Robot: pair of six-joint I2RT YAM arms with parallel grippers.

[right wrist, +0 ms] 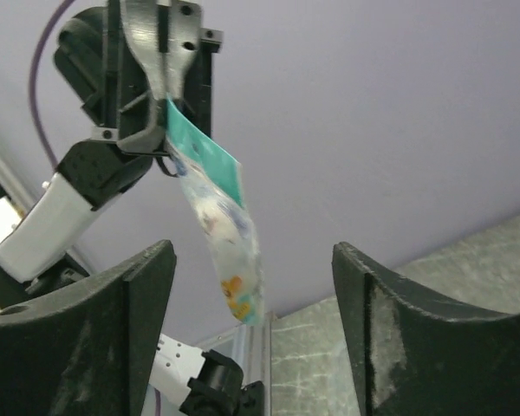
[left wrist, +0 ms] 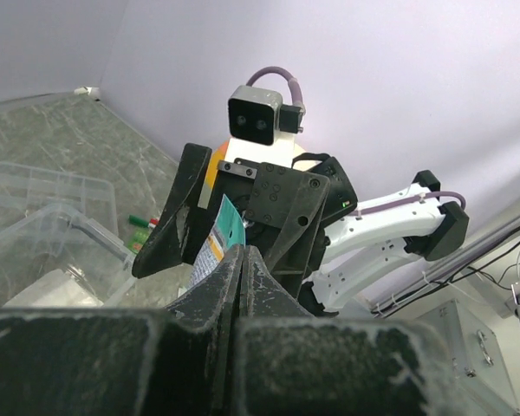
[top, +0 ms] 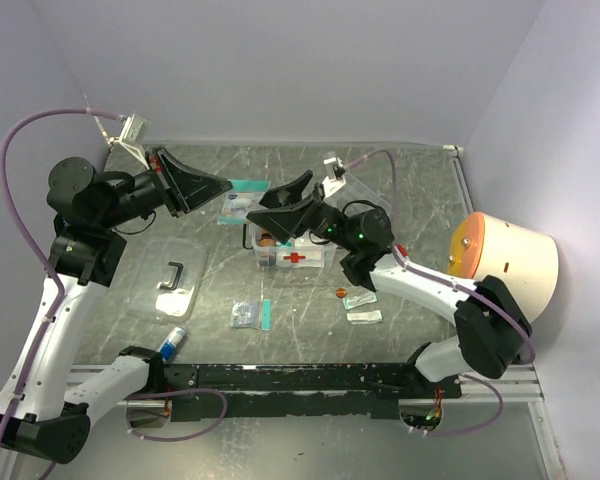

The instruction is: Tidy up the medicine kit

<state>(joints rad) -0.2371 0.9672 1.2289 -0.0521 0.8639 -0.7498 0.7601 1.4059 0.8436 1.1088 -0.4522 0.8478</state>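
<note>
Your left gripper [top: 223, 186] pinches the teal-topped packet [right wrist: 218, 212], its free end pointing right between the wide-spread jaws of your right gripper [top: 280, 205], while the medicine kit [top: 295, 257] sits mid-table just below that closer arm.

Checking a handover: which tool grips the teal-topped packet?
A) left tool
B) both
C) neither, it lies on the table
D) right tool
A: the left tool is pinched shut on the teal top of the packet, while the right tool stands wide open on either side of it.
</note>
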